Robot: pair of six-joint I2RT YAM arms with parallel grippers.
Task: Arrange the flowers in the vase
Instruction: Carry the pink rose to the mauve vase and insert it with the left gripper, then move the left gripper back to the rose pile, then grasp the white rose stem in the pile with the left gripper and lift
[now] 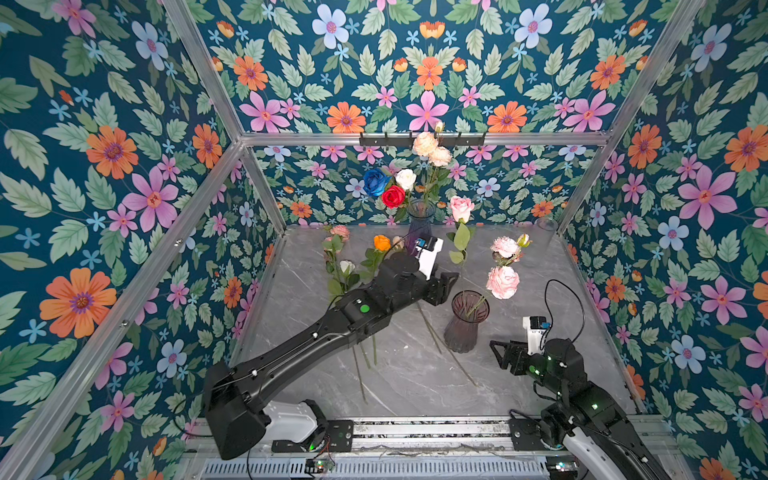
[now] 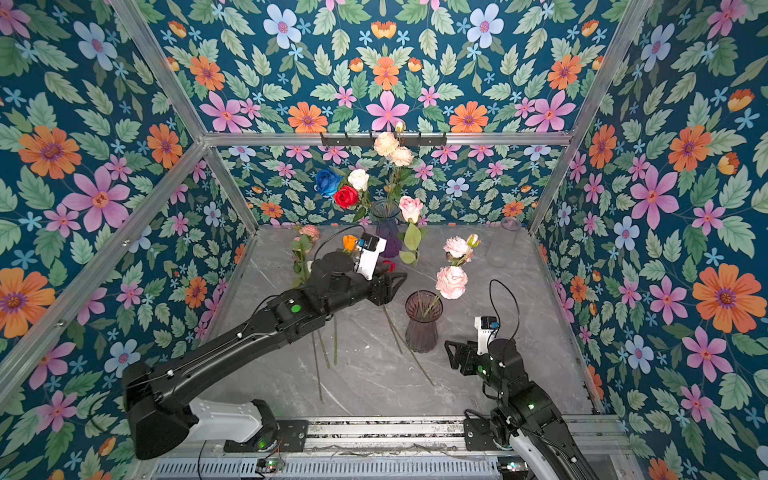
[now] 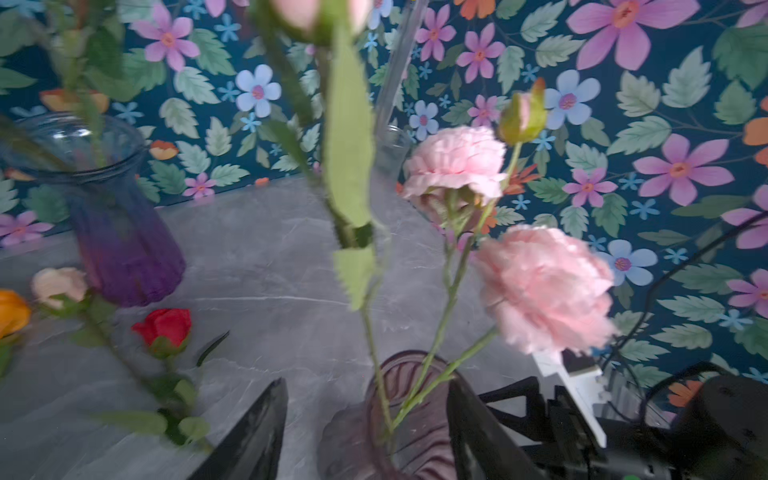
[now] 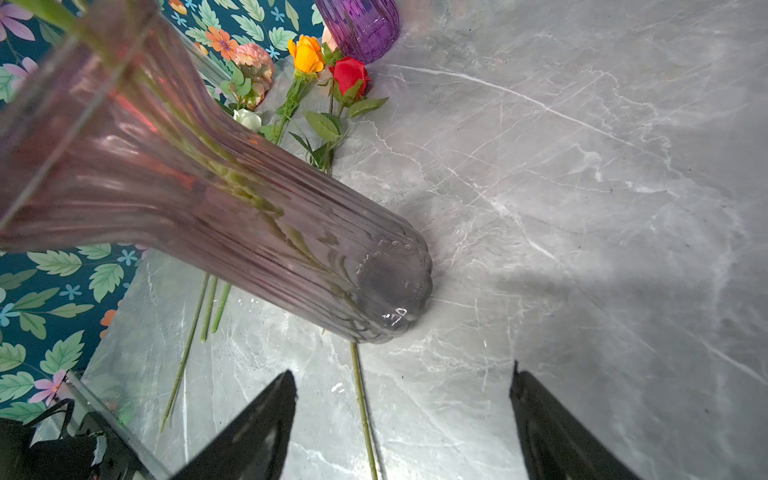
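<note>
Left jaws parted, one to each side of the mouth of the mauve ribbed glass vase [image 3: 415,453], gripping nothing; between them, free, the thin green stem of the tall pink rose [image 1: 461,208], running down into that vase. Right jaws spread wide and empty, low over the grey marbled worktop [image 4: 582,208], near the same vase's foot. Sharing the mauve vase, a pale pink peony spray [image 1: 503,282], leaning right. Further back, against the rear wall, a blue-to-purple glass vase [image 1: 419,224] holding a blue rose [image 1: 376,181], a white rose [image 1: 405,178], a red rose [image 1: 393,196] and cream peonies [image 1: 431,150]. At the rear right corner, a clear glass cylinder [image 1: 545,235]. Loose on the left of the worktop, partly under the left arm: an orange rose [image 1: 381,242], a small white rose [image 1: 347,267], a dusty pink bloom [image 1: 340,232], a small red rose [image 3: 166,328] and a cream bud [image 3: 58,282]. Reads as the release step, with one flower seated and the grip off it. Seems to call next for lifting the left jaws clear of the rose's leaves without dragging it out, then dropping onto a loose stem, perhaps the small red rose, and closing on its bare length.
</note>
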